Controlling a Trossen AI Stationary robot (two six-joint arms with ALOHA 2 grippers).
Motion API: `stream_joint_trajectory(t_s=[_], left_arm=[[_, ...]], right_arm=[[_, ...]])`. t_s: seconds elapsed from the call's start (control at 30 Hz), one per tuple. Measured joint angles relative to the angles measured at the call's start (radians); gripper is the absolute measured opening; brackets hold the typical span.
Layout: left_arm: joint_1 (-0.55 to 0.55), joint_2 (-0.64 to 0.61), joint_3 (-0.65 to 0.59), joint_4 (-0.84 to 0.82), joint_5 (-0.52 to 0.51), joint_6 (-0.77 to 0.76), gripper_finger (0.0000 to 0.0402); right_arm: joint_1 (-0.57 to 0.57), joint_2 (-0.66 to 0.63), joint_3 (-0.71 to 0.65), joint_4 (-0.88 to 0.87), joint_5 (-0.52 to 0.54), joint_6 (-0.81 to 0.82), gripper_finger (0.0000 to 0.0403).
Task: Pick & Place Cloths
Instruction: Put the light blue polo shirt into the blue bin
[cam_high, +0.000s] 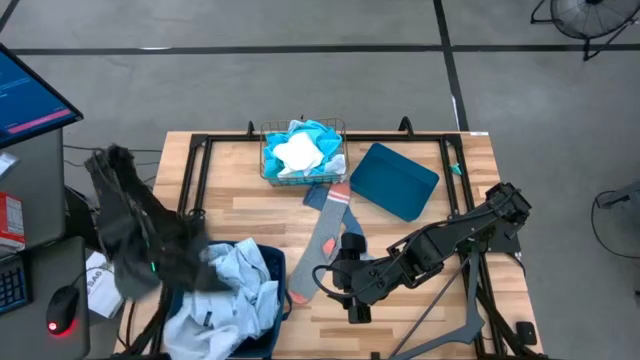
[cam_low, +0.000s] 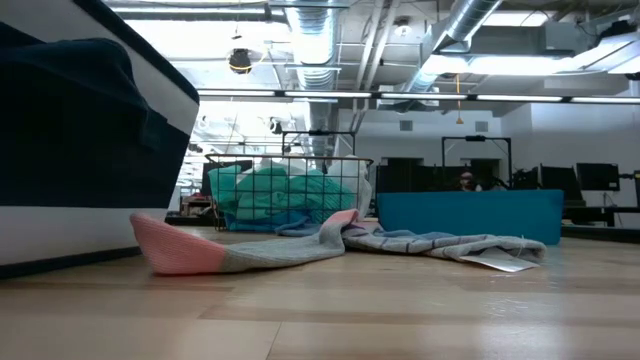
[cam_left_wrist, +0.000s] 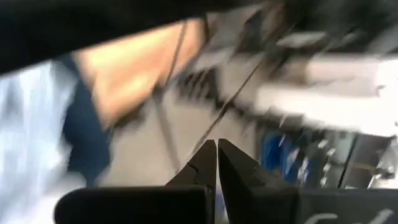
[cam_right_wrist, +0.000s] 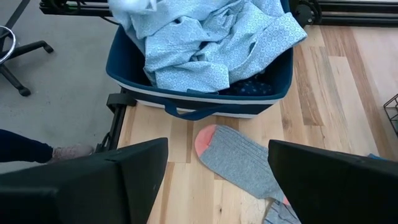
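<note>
A pair of grey socks with orange-red tips (cam_high: 322, 238) lies flat on the wooden table, one toe (cam_low: 182, 252) toward the near edge. A pale blue cloth (cam_high: 232, 297) is heaped in the navy bin (cam_right_wrist: 199, 104) at the near left. Turquoise and white cloths (cam_high: 300, 150) fill the wire basket at the far edge. My right gripper (cam_right_wrist: 217, 180) hovers open above the sock's toe end, one finger on either side and clear of it. My left arm (cam_high: 150, 240) is a blur over the table's left edge beside the bin; its gripper (cam_left_wrist: 216, 163) is shut on nothing.
A teal bin stands open at the far right, next to the wire basket (cam_low: 290, 195). A black frame rail (cam_high: 200, 160) runs around the table's far part. Bare wood (cam_high: 420, 320) shows near the front right.
</note>
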Motion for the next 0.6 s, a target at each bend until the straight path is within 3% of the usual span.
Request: stream_joint_trajectory(t_s=[0.1,0.2,0.5,0.6], left_arm=[[0.073,-0.08,0.001,-0.022,-0.089,0.19,0.0],[0.147,-0.112,0.001,-0.054,-0.059,0.327,0.0],[0.16,0.007,0.0,-0.034,0.44,0.564,0.0],[0.14,0.072,0.0,0.045,0.473,0.613,0.0003]], right_arm=[[0.0,0.0,0.0,0.0,0.0,0.008,0.0272],[0.0,0.0,0.0,0.002,0.0,0.029,0.0272],[-0.001,0.0,0.0,0.002,0.0,0.029,0.0272],[-0.009,0.0,0.0,0.006,0.0,0.029,0.0272]])
